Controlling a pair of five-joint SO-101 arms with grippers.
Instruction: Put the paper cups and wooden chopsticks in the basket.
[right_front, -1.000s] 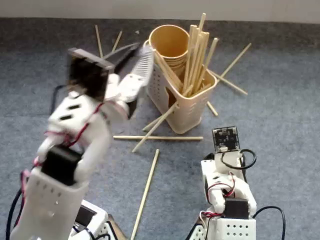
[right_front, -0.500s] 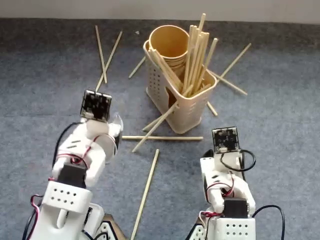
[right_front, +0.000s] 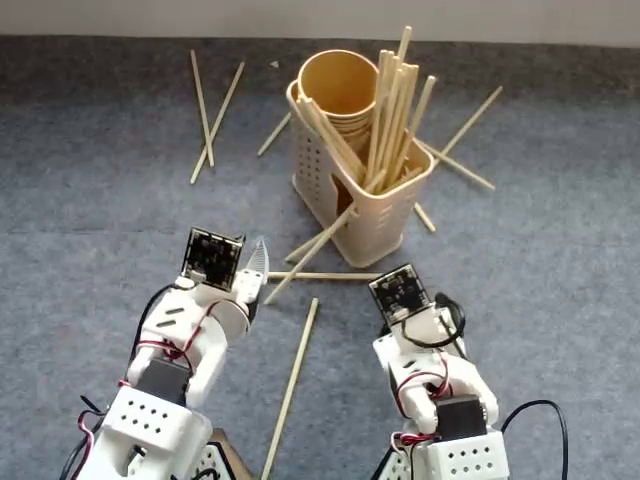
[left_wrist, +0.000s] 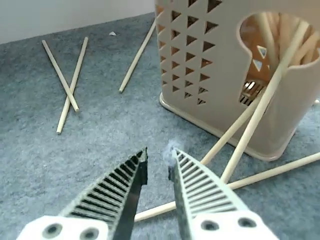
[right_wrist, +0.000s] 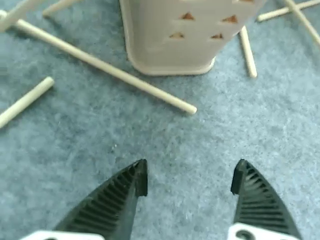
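Note:
The beige basket (right_front: 372, 205) stands upright at the middle back, holding stacked paper cups (right_front: 338, 84) and several wooden chopsticks (right_front: 392, 105). Loose chopsticks lie on the grey carpet around it; two lean against its front (right_front: 312, 250), one lies flat before it (right_front: 330, 275), and another lies between the arms (right_front: 292, 385). My left gripper (left_wrist: 158, 160) hovers low in front of the basket (left_wrist: 210, 65), a little to its left, slightly open and empty. My right gripper (right_wrist: 190, 175) is wide open over bare carpet, just short of the basket's base (right_wrist: 170, 40) and the flat chopstick (right_wrist: 105, 65).
Two crossed chopsticks (right_front: 208, 110) and a single one (right_front: 274, 134) lie at the back left. More chopsticks (right_front: 458, 160) lie right of the basket, with a short one (right_front: 425, 216) by its corner. A pale wall bounds the carpet at the back.
The left arm has drawn back from the basket's rim and come down low in front of it. The right arm has swung slightly left and forward toward the basket.

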